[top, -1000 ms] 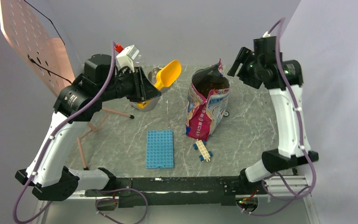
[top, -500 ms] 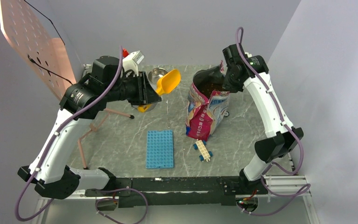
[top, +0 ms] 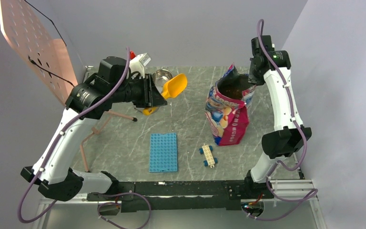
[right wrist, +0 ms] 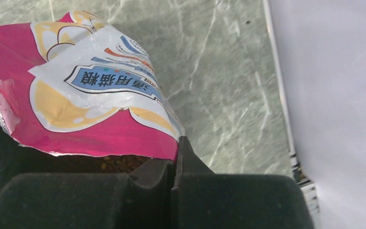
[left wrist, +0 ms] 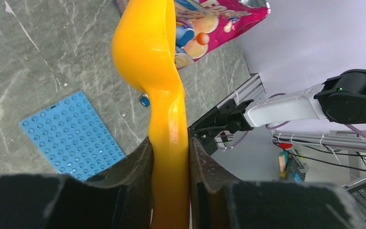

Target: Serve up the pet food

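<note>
L grip (left wrist: pixel 169 157): clamped on scoop (left wrist: pixel 147 47) handle.
R grip (right wrist: pixel 176 164): pinched shut on bag (right wrist: pixel 90 95) rim, far-right side.
kibble (top: pixel 231 88): inside open bag, right of scoop; scoop axis points that way.

One pet food bag (top: pixel 228 117); one scoop (top: pixel 174 86); one baseplate (top: pixel 163 152); two bowls (top: pixel 161 76)

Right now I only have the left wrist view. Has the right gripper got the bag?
Observer: Yes, the right gripper is shut on the bag's top edge.
Operator: Is the bag open?
Observer: Yes, upright and wide open, with kibble showing inside.
Operator: Where's the bowl?
Observer: One bowl shows beyond the scoop's head, slightly to its left, in the top view.
</note>
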Tool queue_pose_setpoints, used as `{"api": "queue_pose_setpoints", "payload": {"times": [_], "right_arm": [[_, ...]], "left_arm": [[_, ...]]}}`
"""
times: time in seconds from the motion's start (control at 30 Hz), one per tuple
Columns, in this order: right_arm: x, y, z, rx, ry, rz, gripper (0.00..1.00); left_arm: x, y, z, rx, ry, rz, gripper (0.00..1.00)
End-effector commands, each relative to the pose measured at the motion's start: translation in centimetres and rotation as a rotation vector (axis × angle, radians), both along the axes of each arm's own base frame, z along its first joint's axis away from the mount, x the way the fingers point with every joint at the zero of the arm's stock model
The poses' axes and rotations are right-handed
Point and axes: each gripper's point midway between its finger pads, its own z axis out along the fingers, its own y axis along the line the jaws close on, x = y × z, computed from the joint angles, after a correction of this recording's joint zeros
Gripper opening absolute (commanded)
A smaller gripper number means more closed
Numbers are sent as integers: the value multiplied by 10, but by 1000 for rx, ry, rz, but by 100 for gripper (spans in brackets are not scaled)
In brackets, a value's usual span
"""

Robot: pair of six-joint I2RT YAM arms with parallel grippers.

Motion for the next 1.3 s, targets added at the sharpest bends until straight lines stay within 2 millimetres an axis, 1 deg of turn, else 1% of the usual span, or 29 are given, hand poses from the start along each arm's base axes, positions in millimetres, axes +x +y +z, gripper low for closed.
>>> {"api": "queue_pose_setpoints", "payload": {"times": [0.0,0.03,0.07,0.1,0.13,0.2,0.23,0.27,0.3,0.37,0.43,0.5,0.53,0.63,0.73,0.83,0.9,0.97,1.03,1.13,1.2,1.27], "right_arm": [[29,-43,106,-174,-387,8,0],[33,-39,105,-145,-388,21,0],[38,-28,105,-105,-395,64,0],[41,-13,103,-69,-400,115,0],[44,7,102,-56,-404,173,0],[43,45,97,-70,-393,275,0],[41,63,90,-58,-376,317,0],[37,78,87,-34,-367,339,0],[32,96,82,-2,-354,373,0],[21,122,77,42,-349,418,0],[4,152,78,62,-364,490,0],[-12,172,83,56,-388,541,0],[-18,179,84,60,-395,559,0],[-29,192,87,81,-415,602,0],[-34,201,88,107,-444,654,0],[-39,197,91,98,-465,671,0],[-41,196,93,92,-470,682,0],[-42,196,92,90,-469,691,0],[-44,197,90,93,-468,705,0],[-48,197,91,102,-480,710,0],[-51,195,94,109,-502,709,0],[-55,195,96,121,-519,715,0]], "left_arm": [[-3,-11,8,-42,-8,-62,0],[-3,-13,9,-52,-6,-74,0],[-5,-16,10,-61,-6,-90,0],[-6,-18,11,-71,-6,-103,0],[-7,-20,13,-82,-9,-121,0],[-9,-25,16,-104,-6,-143,0],[-10,-27,18,-117,-2,-157,0],[-12,-30,20,-131,6,-174,0],[-14,-33,21,-144,18,-193,0],[-16,-38,22,-159,57,-214,0],[-19,-40,22,-163,96,-230,0],[-19,-37,23,-169,135,-224,0],[-20,-37,21,-172,158,-219,0],[-28,-36,11,-189,234,-215,0],[-32,-37,-5,-209,307,-198,0],[-30,-37,-29,-176,439,-137,0],[-32,-41,-37,-160,513,-117,0],[-31,-45,-40,-147,538,-68,0],[-28,-54,-45,-163,591,-27,0],[-30,-77,-55,-221,775,-1,0],[-28,-89,-64,-189,872,44,0],[-28,-89,-79,-113,985,144,0]]}}
